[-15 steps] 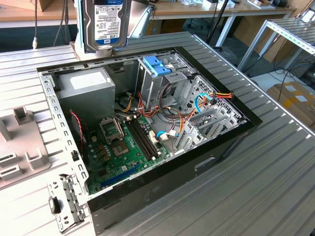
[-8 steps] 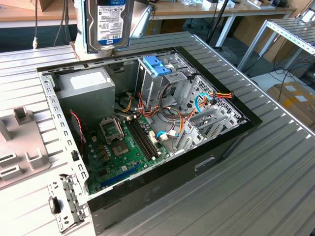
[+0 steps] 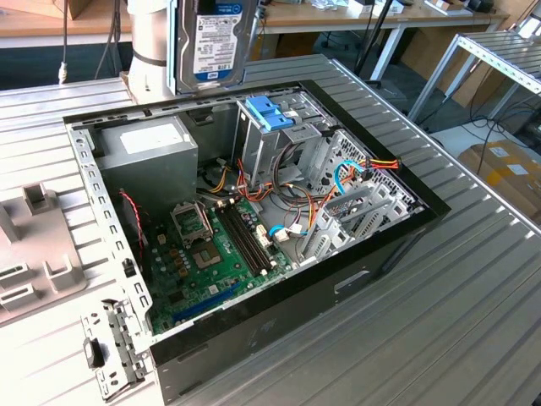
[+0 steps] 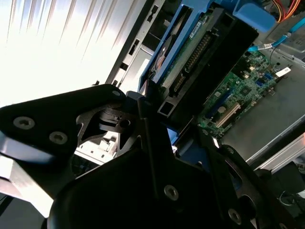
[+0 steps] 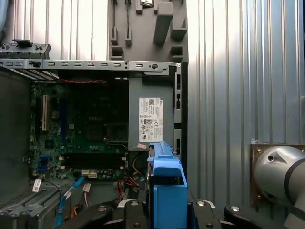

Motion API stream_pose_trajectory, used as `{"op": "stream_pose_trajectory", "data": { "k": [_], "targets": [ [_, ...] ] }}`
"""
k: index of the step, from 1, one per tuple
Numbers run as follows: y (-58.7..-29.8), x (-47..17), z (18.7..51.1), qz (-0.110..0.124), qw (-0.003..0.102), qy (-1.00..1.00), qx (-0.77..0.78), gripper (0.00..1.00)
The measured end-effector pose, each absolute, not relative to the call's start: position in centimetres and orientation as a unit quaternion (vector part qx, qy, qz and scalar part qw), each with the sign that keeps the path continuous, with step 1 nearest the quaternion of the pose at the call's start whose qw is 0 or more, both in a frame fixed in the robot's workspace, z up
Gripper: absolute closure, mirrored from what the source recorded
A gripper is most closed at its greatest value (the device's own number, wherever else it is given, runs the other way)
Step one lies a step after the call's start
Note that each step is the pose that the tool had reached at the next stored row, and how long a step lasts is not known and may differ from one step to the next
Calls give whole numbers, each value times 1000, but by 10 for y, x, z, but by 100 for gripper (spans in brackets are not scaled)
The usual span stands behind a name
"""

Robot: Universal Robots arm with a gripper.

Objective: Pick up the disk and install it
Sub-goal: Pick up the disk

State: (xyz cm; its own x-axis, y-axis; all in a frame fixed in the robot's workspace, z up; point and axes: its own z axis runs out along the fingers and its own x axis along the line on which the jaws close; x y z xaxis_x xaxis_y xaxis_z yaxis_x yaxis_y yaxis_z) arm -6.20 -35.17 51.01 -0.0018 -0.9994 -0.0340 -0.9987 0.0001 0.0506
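Clamping the disk (image 3: 215, 38) upright in the gripper (image 4: 169, 117), high over the far side of the open computer case (image 3: 279, 317). Transfer step, not yet installed; probably calls for careful alignment with the grey drive cage (image 3: 256, 145).

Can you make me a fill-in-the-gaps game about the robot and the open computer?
1. The black gripper is shut on the flat silver disk with a white-and-blue label, whose plastic side bracket is ____.
2. The flat circuit board inside the open black computer case is ____.
3. The big grey metal power-supply box wears a ____ sticker.
Missing words: blue, green, white.
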Motion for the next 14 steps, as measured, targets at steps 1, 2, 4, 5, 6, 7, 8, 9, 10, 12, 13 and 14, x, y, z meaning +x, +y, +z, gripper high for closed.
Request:
{"op": "stream_pose_trajectory", "data": {
  "k": [1, 2, 4, 5, 6, 7, 8, 9, 10, 12, 13, 14],
  "targets": [
    [-352, -61, 510, -30, 6, -707, 706, 64],
    [-353, -61, 510, -30, 6, -707, 706, 64],
    [-354, -59, 510, -30, 6, -707, 706, 64],
    [-354, -58, 510, -30, 6, -707, 706, 64],
    [-355, -57, 510, -30, 6, -707, 706, 64],
    [-355, -56, 510, -30, 6, -707, 706, 64],
    [-356, -55, 510, -30, 6, -707, 706, 64],
    [-356, -55, 510, -30, 6, -707, 706, 64],
    [-357, -53, 510, -30, 6, -707, 706, 64],
    [-358, -52, 510, -30, 6, -707, 706, 64],
    [-358, -51, 510, -30, 6, -707, 706, 64],
    [-359, -50, 510, -30, 6, -707, 706, 64]
  ]
}}
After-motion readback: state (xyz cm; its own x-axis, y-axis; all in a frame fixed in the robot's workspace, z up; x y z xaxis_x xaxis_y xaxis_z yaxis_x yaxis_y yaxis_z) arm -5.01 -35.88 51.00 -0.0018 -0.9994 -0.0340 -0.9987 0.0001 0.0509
